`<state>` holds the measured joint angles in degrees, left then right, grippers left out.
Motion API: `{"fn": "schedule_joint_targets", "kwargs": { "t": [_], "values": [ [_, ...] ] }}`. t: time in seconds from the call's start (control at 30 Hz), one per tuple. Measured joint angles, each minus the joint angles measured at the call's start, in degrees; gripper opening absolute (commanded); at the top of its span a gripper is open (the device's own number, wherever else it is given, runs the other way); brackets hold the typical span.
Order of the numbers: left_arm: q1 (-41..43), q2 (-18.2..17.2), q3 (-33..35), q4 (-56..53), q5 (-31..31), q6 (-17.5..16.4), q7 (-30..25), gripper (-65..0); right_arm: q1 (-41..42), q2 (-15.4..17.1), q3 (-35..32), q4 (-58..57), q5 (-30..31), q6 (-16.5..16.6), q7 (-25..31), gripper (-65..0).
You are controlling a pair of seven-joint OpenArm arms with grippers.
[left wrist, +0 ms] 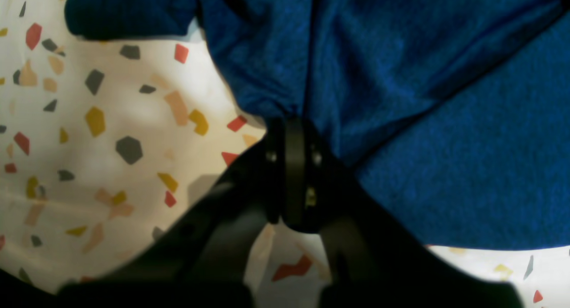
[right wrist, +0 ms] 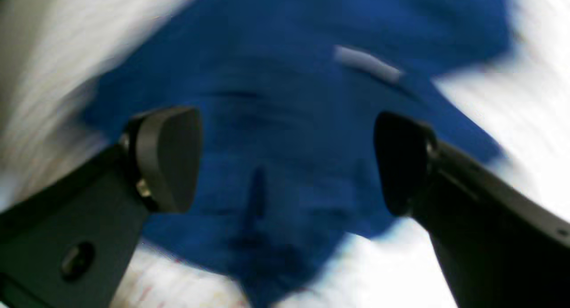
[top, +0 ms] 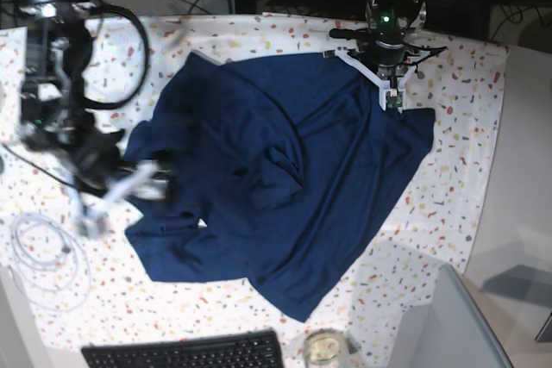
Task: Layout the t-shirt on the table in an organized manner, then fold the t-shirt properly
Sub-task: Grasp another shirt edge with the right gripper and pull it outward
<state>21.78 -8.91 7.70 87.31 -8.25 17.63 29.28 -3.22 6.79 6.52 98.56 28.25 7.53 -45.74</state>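
The dark navy t-shirt (top: 285, 170) lies spread but wrinkled across the speckled table (top: 466, 127), with folds bunched near its middle and along its left side. My left gripper (left wrist: 291, 130) is shut, pinching the shirt's edge where the cloth gathers into creases; in the base view the left gripper (top: 397, 102) sits at the shirt's upper right corner. My right gripper (right wrist: 285, 161) hangs open above the blue t-shirt (right wrist: 289, 121), nothing between its fingers (right wrist: 169, 159). The picture there is motion-blurred. In the base view the right gripper (top: 142, 183) is over the shirt's left edge.
A white cable coil (top: 43, 256) lies at the left front. A black keyboard (top: 181, 352) and a glass jar (top: 323, 348) sit at the front edge. A plain grey surface (top: 522, 213) borders the table on the right. Cables and equipment crowd the back.
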Motion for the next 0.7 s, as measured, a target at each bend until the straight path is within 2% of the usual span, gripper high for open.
{"fn": "schedule_joint_targets", "kwargs": {
  "t": [0.13, 0.3, 0.47, 0.5, 0.6, 0.7],
  "values": [
    [0.0, 0.1, 0.0, 0.0, -0.1, 0.2, 0.0, -65.0, -0.5, -0.3, 5.9, -7.4, 1.4, 0.8, 2.2, -9.5],
    [0.0, 0.2, 0.0, 0.1, -0.1, 0.2, 0.1, -65.0, 5.8, 0.7, 9.8, -22.2, 1.1, 5.2, 5.9, -7.2],
    [0.1, 0.0, 0.0, 0.1, -0.2, 0.2, 0.0, -65.0, 9.5, 1.5, 11.7, -29.9, 1.1, 5.9, 6.4, -8.6],
    [0.2, 0.0, -0.1, 0.1, -0.1, 0.2, 0.0, -65.0, 9.8, 1.5, 11.7, -30.8, 1.3, 6.0, 6.3, -11.4],
    [0.7, 0.2, -0.1, 0.3, -0.1, 0.2, 0.0, -65.0, 9.7, 1.5, 11.6, -31.0, 1.4, 6.0, 6.1, -27.2],
    [0.9, 0.1, -0.2, 0.5, -0.1, 0.2, -0.2, -65.0, 9.6, 1.6, 11.6, -30.6, 1.4, 9.0, 6.0, -43.2]
  ]
}}
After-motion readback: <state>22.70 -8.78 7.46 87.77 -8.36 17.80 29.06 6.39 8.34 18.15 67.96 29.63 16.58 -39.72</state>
